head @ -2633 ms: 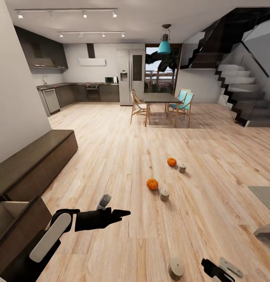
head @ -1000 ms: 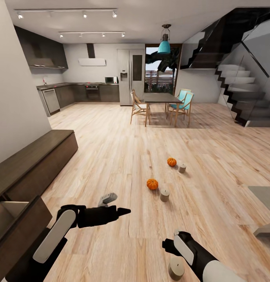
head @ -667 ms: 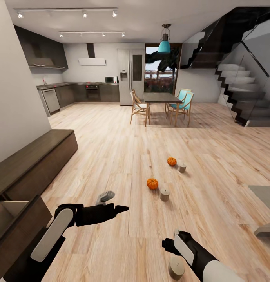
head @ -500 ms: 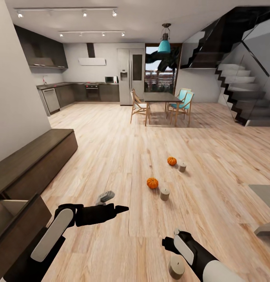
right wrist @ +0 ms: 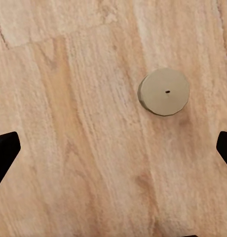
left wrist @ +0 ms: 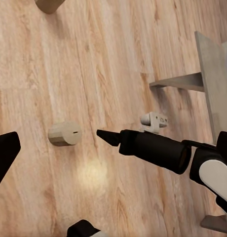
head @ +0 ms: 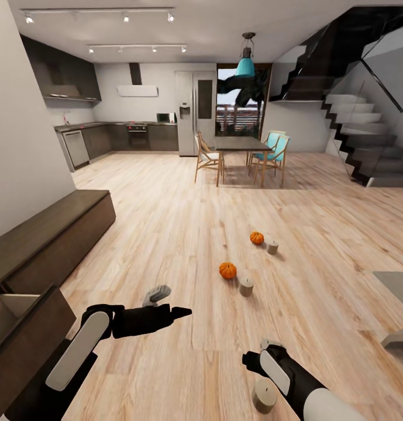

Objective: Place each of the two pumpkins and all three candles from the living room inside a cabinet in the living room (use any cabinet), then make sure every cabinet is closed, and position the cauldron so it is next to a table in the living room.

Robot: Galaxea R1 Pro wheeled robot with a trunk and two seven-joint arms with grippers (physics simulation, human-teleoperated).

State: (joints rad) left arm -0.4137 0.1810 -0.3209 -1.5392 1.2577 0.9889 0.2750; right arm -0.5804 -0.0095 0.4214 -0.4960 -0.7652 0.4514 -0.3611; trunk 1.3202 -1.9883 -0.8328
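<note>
Two orange pumpkins (head: 227, 270) (head: 257, 237) sit on the wood floor, each with a beige candle (head: 246, 286) (head: 272, 247) beside it. The third candle (head: 264, 396) (right wrist: 164, 91) stands nearest me. My right gripper (right wrist: 113, 148) hangs open above it, pointing down, and the candle lies off-centre between the wide-spread fingertips. In the left wrist view that gripper (left wrist: 101, 136) points at the same candle (left wrist: 64, 133). My left gripper (head: 182, 312) hovers open and empty above bare floor. The dark cabinet (head: 49, 242) runs along the left wall. The cauldron is out of view.
One cabinet drawer (head: 26, 327) stands pulled open at the lower left, beside my left arm. The coffee table's corner (head: 397, 286) juts in at the right edge. Far behind are the dining table with chairs (head: 239, 153), the kitchen and a staircase (head: 359, 134).
Since 2.6 s ago my right arm has swung in over the nearest candle and my left arm has shifted slightly. Lately only the view has shifted a little. Pumpkins and candles stay put.
</note>
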